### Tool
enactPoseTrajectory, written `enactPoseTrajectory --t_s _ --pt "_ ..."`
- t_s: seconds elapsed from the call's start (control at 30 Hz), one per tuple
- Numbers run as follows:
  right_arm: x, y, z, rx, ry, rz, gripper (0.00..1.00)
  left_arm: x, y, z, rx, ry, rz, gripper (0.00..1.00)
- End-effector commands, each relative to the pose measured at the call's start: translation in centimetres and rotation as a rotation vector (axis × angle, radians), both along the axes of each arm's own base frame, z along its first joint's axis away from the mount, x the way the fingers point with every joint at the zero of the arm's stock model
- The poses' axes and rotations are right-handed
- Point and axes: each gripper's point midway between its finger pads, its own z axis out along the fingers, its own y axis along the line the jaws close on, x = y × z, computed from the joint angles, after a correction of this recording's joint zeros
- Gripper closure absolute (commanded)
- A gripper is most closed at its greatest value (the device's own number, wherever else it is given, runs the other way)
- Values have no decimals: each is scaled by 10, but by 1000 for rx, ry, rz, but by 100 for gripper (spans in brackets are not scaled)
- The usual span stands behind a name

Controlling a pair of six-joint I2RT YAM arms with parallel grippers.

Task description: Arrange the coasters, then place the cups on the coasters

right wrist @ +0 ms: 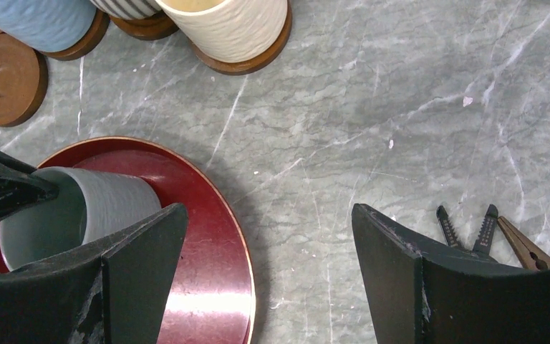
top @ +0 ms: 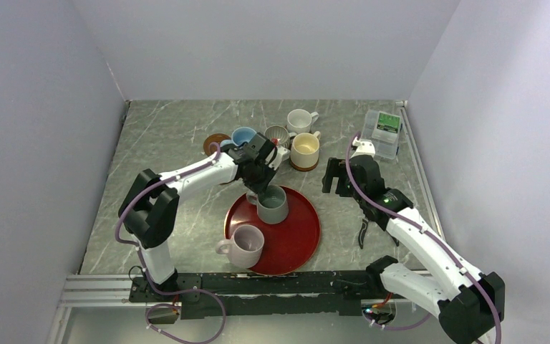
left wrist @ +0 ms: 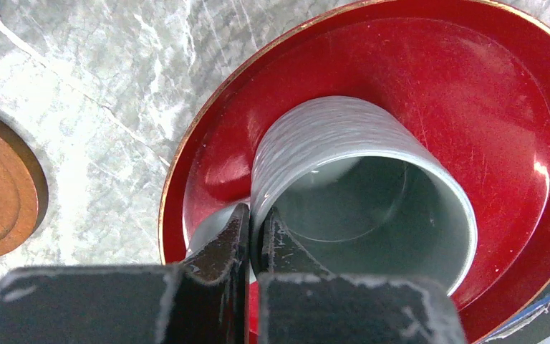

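Your left pincer (left wrist: 256, 215) is clamped on the rim of the grey-green cup (left wrist: 344, 136) on the tray (left wrist: 473, 86); your right pincer (right wrist: 268, 211) hangs wide apart over the bench (right wrist: 401, 107).

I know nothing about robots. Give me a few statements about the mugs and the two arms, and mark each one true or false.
1. The left end effector is clamped on the rim of the grey-green mug. True.
2. The lilac mug stands on a coaster. False: it stands on the red tray.
3. The right end effector holds the cream mug. False: it is open and empty, above the bare table.
4. The cream mug stands on a coaster. True.
5. Two mugs are on the tray. True.
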Motion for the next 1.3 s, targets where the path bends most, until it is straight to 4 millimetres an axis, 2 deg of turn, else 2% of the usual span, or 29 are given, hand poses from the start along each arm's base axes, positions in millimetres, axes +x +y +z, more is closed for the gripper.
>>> enactPoseTrajectory --t_s 0.0,0.13,0.23,0.33,0.53,0.6,0.93,1.1,1.27 --pt "7 2 15 41 -59 -10 11 6 -14 21 -71 -39 3 97" --pt "3 3 19 53 -70 0 11 12 -17 53 -146 -95 27 97" --pt "2 0 24 40 -93 2 11 25 -9 84 -176 -147 70 97" --pt "2 -4 33 23 -113 2 11 41 10 110 -172 -211 121 97" --pt "2 3 44 42 -171 57 10 90 65 161 -238 -283 247 97" --pt "1 6 43 52 -177 71 10 102 84 168 -177 -311 280 97" --pt "-3 6 30 30 -171 102 9 164 146 205 -66 -489 321 97" --pt "-6 5 30 28 -183 111 9 189 167 203 -34 -503 345 97" --pt "-7 8 30 44 -190 124 9 208 180 197 -29 -516 351 97"
